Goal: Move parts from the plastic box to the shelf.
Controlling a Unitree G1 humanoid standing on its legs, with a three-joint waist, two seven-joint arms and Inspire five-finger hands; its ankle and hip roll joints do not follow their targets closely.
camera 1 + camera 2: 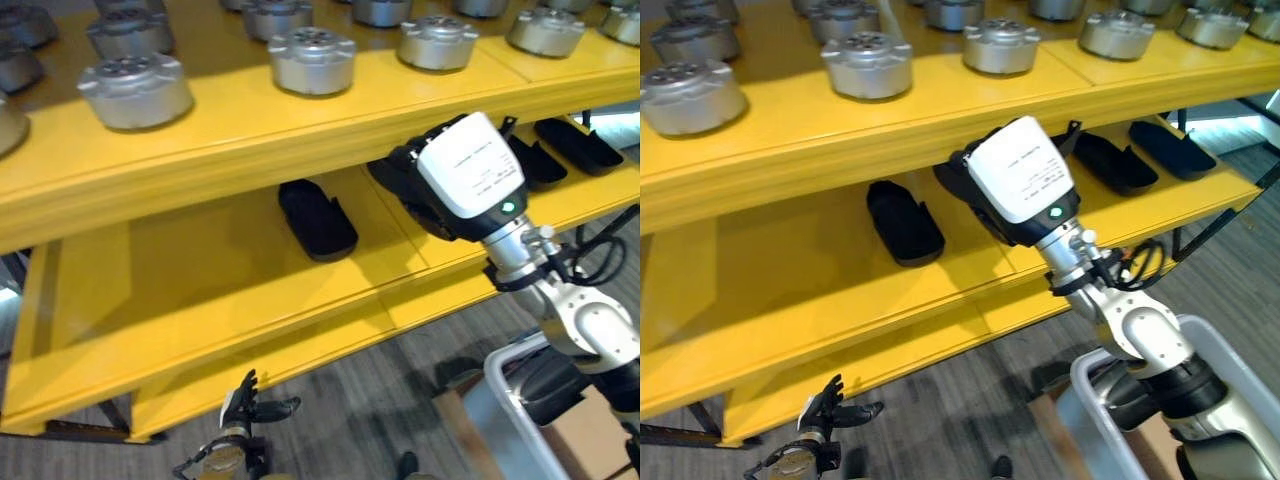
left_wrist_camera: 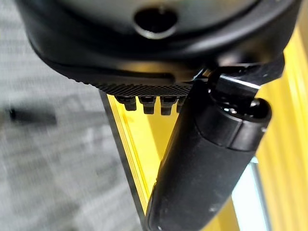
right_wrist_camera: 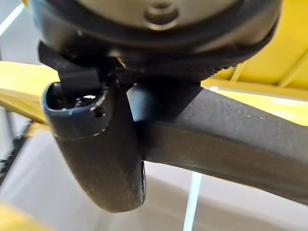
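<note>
Under the upper deck, at the lower shelf's point(image 1: 220, 270) front edge, a black part point(image 3: 231, 139) sits in the right hand point(image 1: 975, 195). The wrist view shows it as a long, matte bar running crosswise under the palm, with the thumb point(image 3: 96, 154) curled down against one end of it. The other fingers are tucked out of sight behind the bar, so how far they wrap I cannot tell. From the head views only a dark end pokes out toward the shelf's left, so its exact heading stays unclear.

Just to the left on the same shelf lies another black part point(image 1: 317, 218), flat, its long axis running from front edge to back. Two more black parts point(image 1: 578, 145) lie the same way toward the right end.

Up top, round silver castings point(image 1: 135, 90) stand in rows along the upper shelf point(image 1: 230, 140).

Down by the shelf's front left corner, the left hand point(image 1: 245, 400) hangs over the grey floor, fingers spread and straight, holding nothing. The pale plastic box point(image 1: 1090, 400) sits at lower right, below the right arm.
</note>
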